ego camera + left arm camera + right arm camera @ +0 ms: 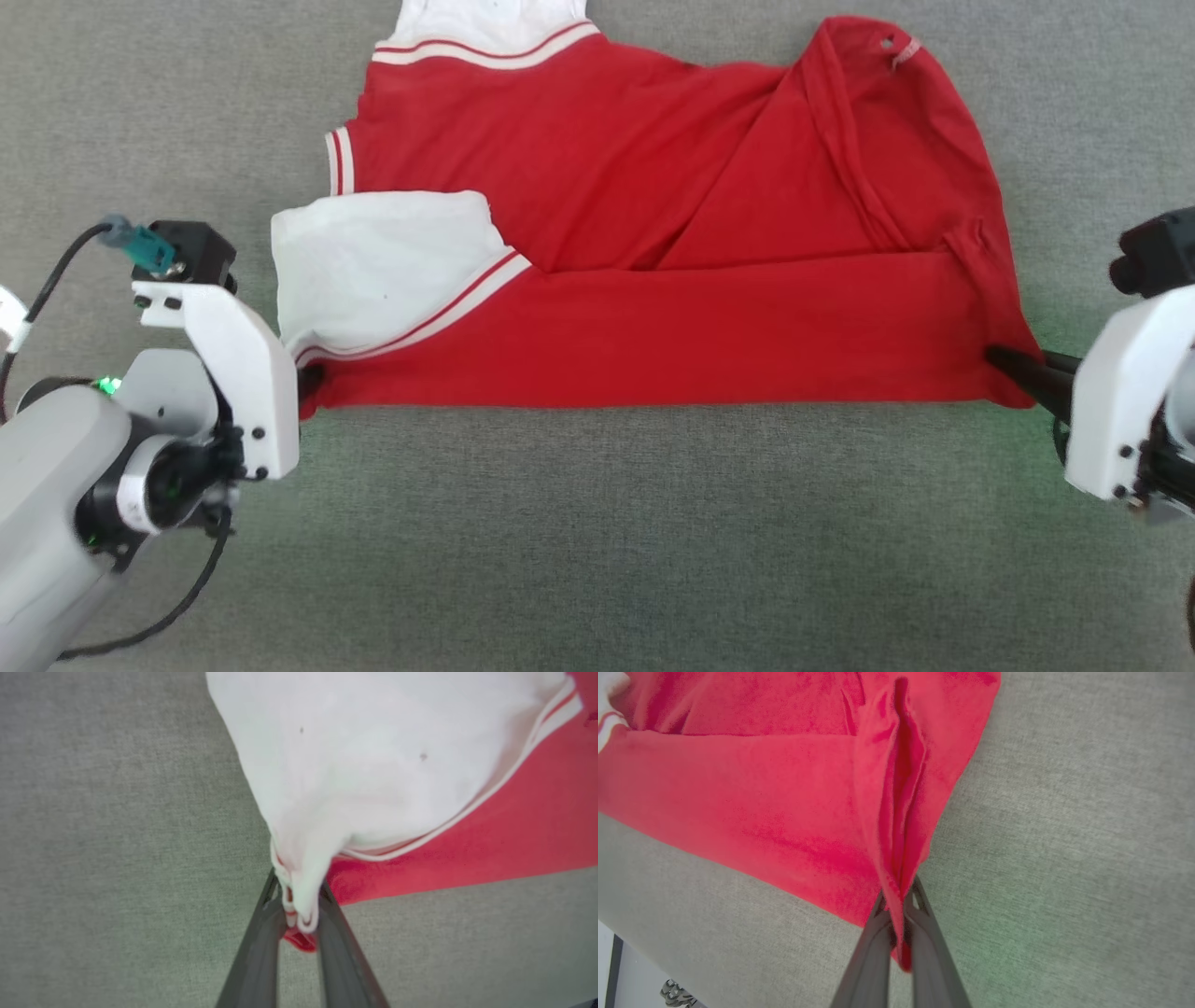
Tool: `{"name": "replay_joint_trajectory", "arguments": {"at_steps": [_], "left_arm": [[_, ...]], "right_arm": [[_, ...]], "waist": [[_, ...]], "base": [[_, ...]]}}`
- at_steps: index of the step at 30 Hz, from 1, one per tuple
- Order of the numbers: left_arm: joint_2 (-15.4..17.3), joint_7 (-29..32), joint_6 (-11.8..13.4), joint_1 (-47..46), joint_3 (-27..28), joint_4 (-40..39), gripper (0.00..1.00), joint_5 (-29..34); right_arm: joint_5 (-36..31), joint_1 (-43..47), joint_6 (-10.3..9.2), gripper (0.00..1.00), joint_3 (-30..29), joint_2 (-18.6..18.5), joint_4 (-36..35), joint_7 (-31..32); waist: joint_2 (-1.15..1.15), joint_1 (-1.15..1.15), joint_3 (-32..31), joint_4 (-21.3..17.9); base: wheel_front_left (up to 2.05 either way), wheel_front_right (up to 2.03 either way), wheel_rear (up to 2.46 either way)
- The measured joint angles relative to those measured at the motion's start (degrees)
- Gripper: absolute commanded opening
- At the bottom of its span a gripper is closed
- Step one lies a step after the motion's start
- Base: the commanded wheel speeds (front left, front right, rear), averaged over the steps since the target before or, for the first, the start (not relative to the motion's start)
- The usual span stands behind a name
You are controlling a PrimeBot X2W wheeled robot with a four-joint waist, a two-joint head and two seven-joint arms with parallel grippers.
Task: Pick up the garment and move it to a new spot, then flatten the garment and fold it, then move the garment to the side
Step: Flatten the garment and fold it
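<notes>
The garment (653, 280), a red shirt with white sleeves and striped trim, lies spread across the grey surface with its near edge pulled straight; its lettering is hidden. My left gripper (308, 381) is shut on the near left corner, where the white sleeve (373, 756) and the red hem bunch between the fingers (261, 933). At the near right corner my right gripper (1013, 366) is shut on a pinched fold of red fabric (896, 826). The cloth stretches taut between the two grippers.
Grey fabric-covered surface (597, 541) lies under everything, with open room in front of the garment and on both sides. The surface's edge and a strip of pale floor (626, 975) show at the lower left of the right wrist view.
</notes>
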Motion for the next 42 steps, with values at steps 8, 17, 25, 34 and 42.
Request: {"name": "replay_joint_trajectory", "arguments": {"at_steps": [8, 17, 25, 34, 42], "left_arm": [[6.49, 0.46, 7.16, 5.63, 1.20, -13.35, 0.00, -1.79], [7.01, -0.79, 11.17, 13.04, -0.13, -17.22, 0.00, -4.35], [5.25, -1.29, 9.11, 12.83, -0.32, -10.28, 1.00, -4.36], [12.98, 1.44, 11.22, 8.26, 2.78, -16.81, 1.00, -2.75], [17.52, 7.04, 10.03, -1.62, 4.86, -18.39, 1.00, 1.81]], "right_arm": [[2.43, 6.32, 0.01, 0.00, -5.42, -0.97, -8.43, 5.10], [0.96, 14.45, 0.00, 0.00, -8.26, 3.12, -10.74, 5.60], [-0.86, 14.35, 0.01, 1.00, -4.00, 4.65, -3.74, -2.43], [0.05, 13.74, -0.01, 1.00, -5.78, 5.17, -7.56, -9.80], [-1.15, 9.67, -0.01, 1.00, -5.90, 8.67, -11.37, -23.46]], "waist": [[0.00, 0.00, -0.92, 0.55], [0.00, 0.00, -0.41, 0.32], [0.00, 0.00, -0.84, -0.41], [0.00, 0.00, -1.76, -2.31], [0.00, 0.00, -1.28, -6.16]], "base": [[0.00, 0.00, 0.00], [0.00, 0.00, 0.00], [0.00, 0.00, 0.00], [0.00, 0.00, 0.00], [0.00, 0.00, 0.00]]}}
